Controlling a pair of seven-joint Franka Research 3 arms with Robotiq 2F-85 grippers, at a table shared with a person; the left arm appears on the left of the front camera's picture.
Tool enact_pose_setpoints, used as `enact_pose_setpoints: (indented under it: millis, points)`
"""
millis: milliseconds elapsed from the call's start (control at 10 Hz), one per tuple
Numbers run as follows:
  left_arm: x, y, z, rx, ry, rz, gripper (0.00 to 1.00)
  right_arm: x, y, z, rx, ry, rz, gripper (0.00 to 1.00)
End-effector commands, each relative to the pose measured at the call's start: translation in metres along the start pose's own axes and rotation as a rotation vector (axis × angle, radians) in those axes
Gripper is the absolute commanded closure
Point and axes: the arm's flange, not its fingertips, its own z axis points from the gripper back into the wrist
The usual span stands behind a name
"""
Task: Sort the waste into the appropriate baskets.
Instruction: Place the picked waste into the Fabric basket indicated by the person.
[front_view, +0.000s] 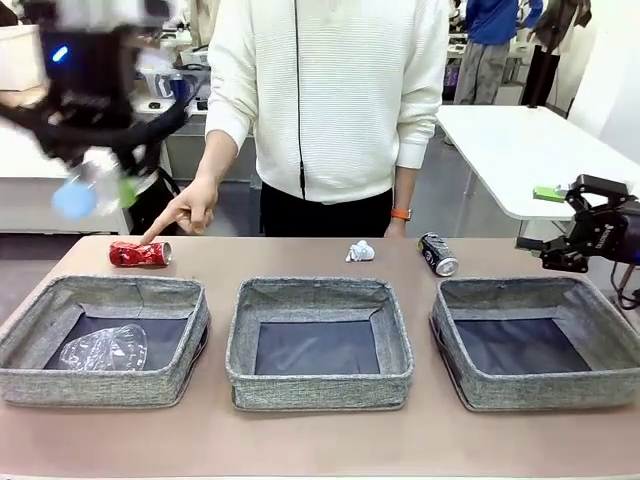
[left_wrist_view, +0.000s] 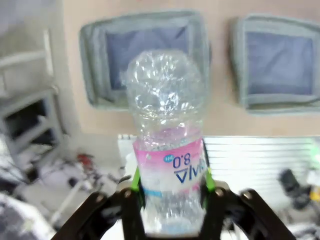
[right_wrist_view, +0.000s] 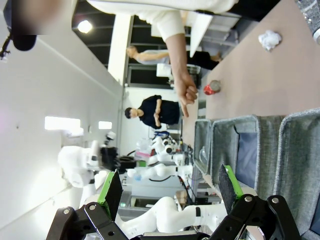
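Note:
My left gripper (front_view: 108, 178) hangs high above the table's left end, shut on a clear plastic bottle (front_view: 82, 196) with a blue cap. In the left wrist view the bottle (left_wrist_view: 170, 150) shows a pink label, and the green pads (left_wrist_view: 136, 182) of the gripper (left_wrist_view: 172, 189) press it from both sides. A red can (front_view: 140, 254) lies behind the left basket (front_view: 30, 325), and a person's finger (front_view: 160, 230) points at it. A paper wad (front_view: 360, 251) and a black can (front_view: 438, 254) lie farther right. My right gripper (front_view: 562, 226) is open beside the right basket (front_view: 452, 320), empty (right_wrist_view: 169, 192).
The left basket holds a clear plastic container. The middle basket (front_view: 320, 385) and the right one have nothing in them. The person (front_view: 330, 100) stands at the far edge, behind the middle basket. A white table (front_view: 520, 150) stands at the back right.

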Motion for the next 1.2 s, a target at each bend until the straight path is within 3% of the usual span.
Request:
enact_pose_setpoints:
  millis: [0,100,300,500,800,1100]
  points:
    - [-0.023,0.036,-0.038,-0.078,-0.025,0.156,0.52,0.001,0.005,-0.001,0.011,-0.007,-0.020,0.00]
    - [-0.022,0.052,-0.059,-0.088,-0.031,0.270,0.52,0.001,0.005,-0.001,0.011,-0.007,-0.020,0.00]
    - [-0.009,0.068,-0.097,-0.182,-0.031,0.363,0.52,0.001,0.005,-0.001,0.011,-0.007,-0.020,0.00]
    - [0.012,0.067,-0.116,-0.234,0.026,0.323,0.52,0.001,0.005,-0.001,0.011,-0.007,-0.020,0.00]
    - [0.037,0.071,-0.141,-0.209,0.095,0.345,0.52,0.001,0.005,-0.001,0.011,-0.007,-0.020,0.00]
    - [0.037,0.077,-0.139,-0.244,0.077,0.368,0.52,0.001,0.005,-0.001,0.011,-0.007,-0.020,0.00]
